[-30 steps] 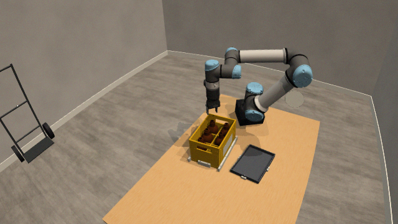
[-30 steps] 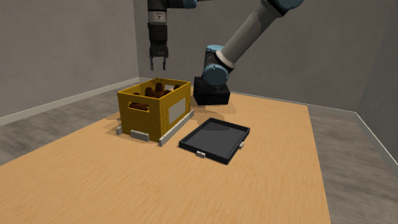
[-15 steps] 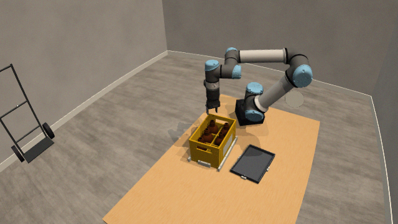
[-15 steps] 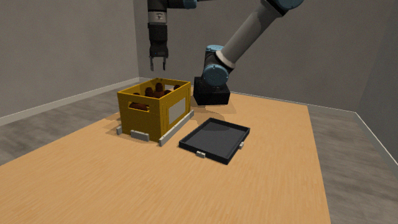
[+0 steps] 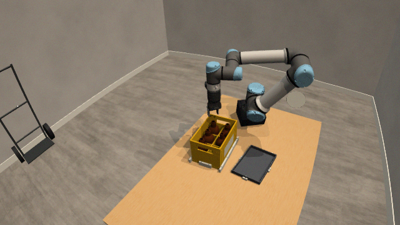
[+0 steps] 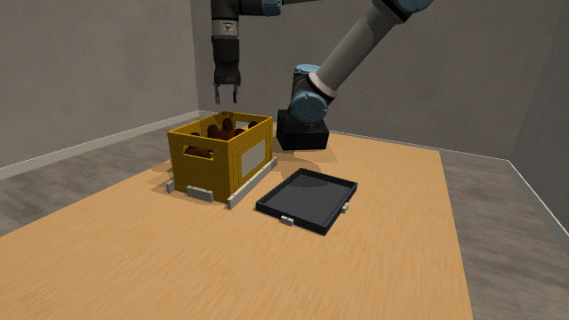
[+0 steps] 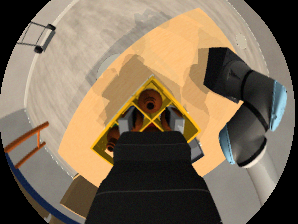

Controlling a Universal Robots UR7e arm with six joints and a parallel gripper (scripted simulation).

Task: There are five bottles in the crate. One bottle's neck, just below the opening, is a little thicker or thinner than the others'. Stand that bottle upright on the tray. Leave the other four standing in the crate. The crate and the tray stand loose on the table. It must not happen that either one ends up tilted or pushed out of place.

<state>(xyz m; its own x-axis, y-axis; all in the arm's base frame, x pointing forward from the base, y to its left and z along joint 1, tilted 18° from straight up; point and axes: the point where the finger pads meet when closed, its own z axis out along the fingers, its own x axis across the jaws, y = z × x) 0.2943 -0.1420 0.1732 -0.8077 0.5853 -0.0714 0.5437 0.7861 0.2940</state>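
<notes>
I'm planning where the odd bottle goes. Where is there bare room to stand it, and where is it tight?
The dark tray beside the yellow crate shows bare floor inside its raised rim. The crate's cells are crowded with brown bottles. The open gripper hangs above the crate's far side, holding nothing.

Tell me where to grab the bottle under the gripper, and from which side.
Probably by the neck, coming straight down from above. The bottle stands upright in the yellow crate, whose walls and dividers enclose its body, so only the neck is free. The gripper hangs open above it, holding nothing, fingers pointing down.
</notes>
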